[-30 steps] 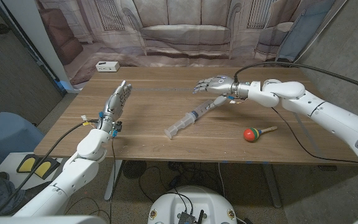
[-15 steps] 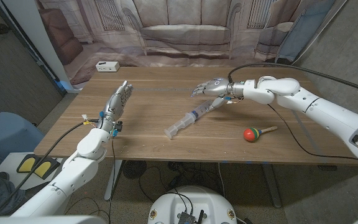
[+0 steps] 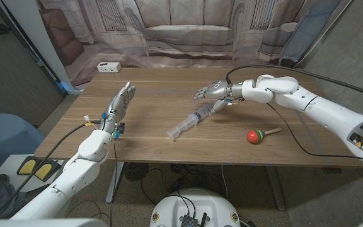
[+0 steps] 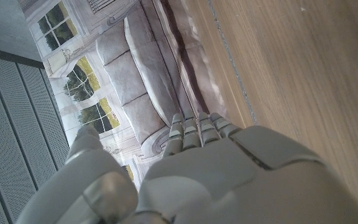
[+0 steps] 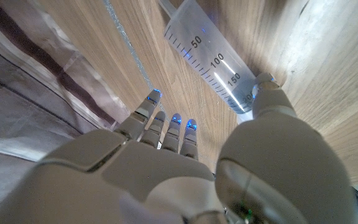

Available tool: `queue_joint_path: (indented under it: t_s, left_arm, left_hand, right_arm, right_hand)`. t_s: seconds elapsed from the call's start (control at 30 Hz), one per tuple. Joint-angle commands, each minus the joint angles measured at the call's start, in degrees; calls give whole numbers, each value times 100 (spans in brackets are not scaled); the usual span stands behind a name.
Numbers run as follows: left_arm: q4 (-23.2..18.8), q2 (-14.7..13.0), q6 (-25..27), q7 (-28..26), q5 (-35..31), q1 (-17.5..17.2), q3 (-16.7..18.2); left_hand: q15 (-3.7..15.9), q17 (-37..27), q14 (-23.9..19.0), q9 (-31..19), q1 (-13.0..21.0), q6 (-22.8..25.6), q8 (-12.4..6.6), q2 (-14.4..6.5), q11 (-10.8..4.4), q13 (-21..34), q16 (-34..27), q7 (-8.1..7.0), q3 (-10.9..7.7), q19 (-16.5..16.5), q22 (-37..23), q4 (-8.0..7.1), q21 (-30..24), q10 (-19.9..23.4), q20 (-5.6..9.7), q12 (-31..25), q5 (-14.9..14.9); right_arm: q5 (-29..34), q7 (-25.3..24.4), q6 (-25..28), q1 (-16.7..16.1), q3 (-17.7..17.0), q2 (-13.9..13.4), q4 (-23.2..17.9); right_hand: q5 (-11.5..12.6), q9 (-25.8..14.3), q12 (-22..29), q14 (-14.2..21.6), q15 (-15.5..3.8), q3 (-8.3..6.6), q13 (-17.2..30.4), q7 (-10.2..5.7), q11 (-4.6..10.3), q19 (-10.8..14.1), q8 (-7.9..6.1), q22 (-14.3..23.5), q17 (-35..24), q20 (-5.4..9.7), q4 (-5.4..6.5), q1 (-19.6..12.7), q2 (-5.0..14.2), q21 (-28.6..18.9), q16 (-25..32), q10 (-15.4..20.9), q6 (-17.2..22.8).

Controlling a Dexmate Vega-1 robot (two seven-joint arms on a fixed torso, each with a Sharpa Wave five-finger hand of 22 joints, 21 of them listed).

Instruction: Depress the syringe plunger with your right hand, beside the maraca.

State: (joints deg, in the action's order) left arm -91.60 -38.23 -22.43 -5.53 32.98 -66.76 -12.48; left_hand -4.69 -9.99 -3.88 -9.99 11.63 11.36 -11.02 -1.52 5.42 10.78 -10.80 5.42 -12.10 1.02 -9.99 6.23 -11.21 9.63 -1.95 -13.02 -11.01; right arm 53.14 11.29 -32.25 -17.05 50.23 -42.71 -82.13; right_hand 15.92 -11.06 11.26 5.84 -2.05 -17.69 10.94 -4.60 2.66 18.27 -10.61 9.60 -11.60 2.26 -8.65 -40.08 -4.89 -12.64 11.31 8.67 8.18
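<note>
Table [image 3: 169,142]: wooden, spanning most of the head view; its near edge cuts across the bottom of that picture.

My right hand [image 3: 210,89]: hovering at about 12 o'clock of the table's middle, fingers [image 5: 156,118] stretched out and slightly apart, gripping nothing. In the right wrist view my thumb [image 5: 272,96] lies against the plunger end of the barrel; whether it presses or merely touches is hard to make out, since the plunger head itself is hidden behind my thumb and palm.

My left hand [image 3: 120,103]: at 9 o'clock, standing on edge with the palm upright, fingers extended close together, empty. The left wrist view shows its palm side, thumb and fingers [image 4: 197,127].

Syringe [image 3: 193,120]: large, clear plastic barrel with dark graduations, reading 50, 100, 150 in the right wrist view. It lies on the table near centre, slanted from 7 o'clock up to 1 o'clock, upper end under my right hand.

Maraca [image 3: 259,134]: small, with a red and green head and a pale wooden handle, lying at 4 o'clock, apart from the syringe.
</note>
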Motion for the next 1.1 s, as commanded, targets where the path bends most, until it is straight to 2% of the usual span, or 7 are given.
queue_joint_path:
  t_s: [0.03,0.47,0.83,1.1]
  left_arm:
    - [72,-1,-30,68,26,83,-9]
    - [149,41,-125,61,48,84,27]
    - [238,96,-127,106,95,157,-8]
    - [365,146,-111,166,121,265,-69]
  left_hand:
    - [2,-26,-4,-26,25,64,8,-38,-20,32,6,7,-8,5,-23,22,-2,32,-69,28,10]
    - [4,-27,-7,-26,30,65,11,-44,-41,32,5,5,-7,6,-24,24,-2,34,-73,34,12]
    - [8,-27,-14,-26,33,75,11,-50,-34,33,3,7,-6,3,-24,24,-3,37,-72,39,13]
    - [7,-27,-18,-26,35,78,12,-52,-46,33,3,5,-4,7,-24,25,-2,31,-80,46,14]
  right_arm:
    - [-220,423,143,162,164,274,272]
    - [-444,681,276,276,300,399,481]
    - [-767,1329,441,399,392,509,505]
    - [-788,1508,515,444,466,543,488]
  right_hand:
    - [46,-26,47,72,-12,-63,4,36,7,103,-53,14,-17,-1,5,-89,-5,-41,55,83,73]
    - [46,-24,49,155,-4,-98,4,31,0,187,-59,14,-18,-19,-5,-150,18,-30,69,64,93]
    - [31,-23,111,360,-13,-123,4,67,-9,364,-99,13,-24,-29,1,-187,26,-33,114,190,215]
    - [28,-22,115,376,-4,-134,3,88,-8,381,-96,13,-25,-30,1,-202,34,-21,110,201,222]
